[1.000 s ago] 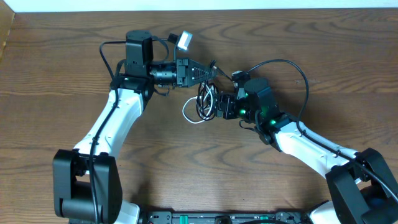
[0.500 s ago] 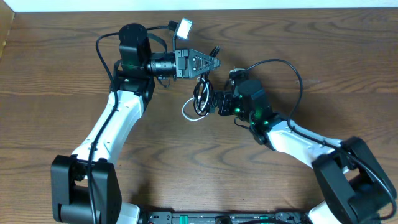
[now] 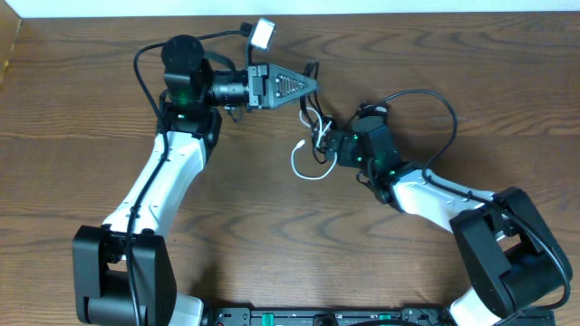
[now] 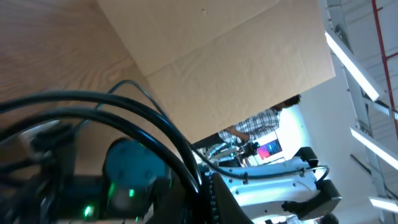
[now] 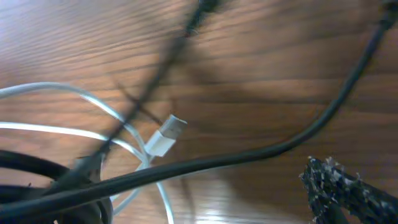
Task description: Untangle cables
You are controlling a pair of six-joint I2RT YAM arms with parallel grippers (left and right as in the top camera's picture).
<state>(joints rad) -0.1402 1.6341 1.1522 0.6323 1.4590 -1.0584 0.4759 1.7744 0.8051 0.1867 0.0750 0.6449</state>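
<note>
**Mid-table: cables bunched betw. two grippers**

Close up in the R wrist view, much is blur. The white cable (image 5: 74, 93) runs in loops w/ its small plug (image 5: 166, 135) lying on the wood. A thin black cable (image 5: 163, 68) crosses over it, out of focus. A thicker dark cord (image 5: 298, 140) sweeps across the frame; can't tell if that is the same black cable nearer the lens. Only one textured finger (image 5: 348, 190) shows, cut off at the lower R corner and well off centre. So the right gripper (image 3: 324, 147) stands w/ jaws wide apart, clamping nothing. L wrist view is tilted and partly crossed by dark cords; its own fingers can't be made out there.

From overhead, the cables (image 3: 316, 125) sit approx mid-table, bunched betw. the two tips, w/ a white loop spilling to one side of the right gripper. The left gripper (image 3: 314, 84) is closed to a point just beyond the bunch, cord ends at its tip. It has hold of the cables, but which strand is too small to tell.

Underneath, the table (image 3: 272, 244) is dark wood-grain. Bare wood lies betw. the arm bases and out to both side edges. Its far edge runs along the top w/ a pale strip beyond. A cardboard piece (image 3: 7, 45) is cut off at the far L corner. Further off, the L wrist view catches a cardboard panel (image 4: 217, 56) and ceiling light strips (image 4: 348, 56).
</note>
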